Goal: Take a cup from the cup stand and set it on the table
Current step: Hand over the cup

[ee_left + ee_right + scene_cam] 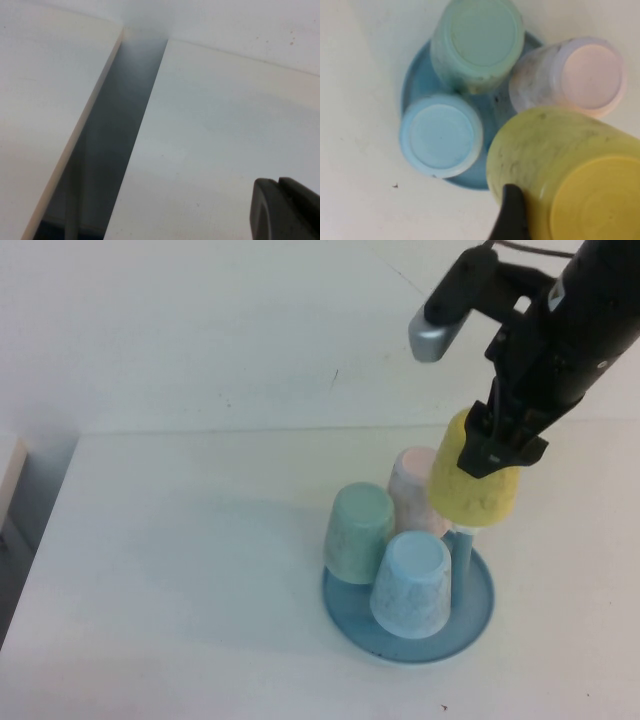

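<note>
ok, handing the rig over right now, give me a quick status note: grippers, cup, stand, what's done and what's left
Right gripper: shut on the small yellow speckled plastic cup, held upside down just above its slim light blue peg.
Left gripper: parked over bare white tabletop, away from the work.
Round blue cup stand: still carries the mint green cup, light blue cup and pale pink cup.
Done: grasp, lift clear of the peg.
Left: carry sideways, set the cup on the table, release.

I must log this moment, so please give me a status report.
Right gripper shut on yellow cup, lifted above its peg. Left gripper parked over table. Mint, blue, pink cups on cup stand close by.
</note>
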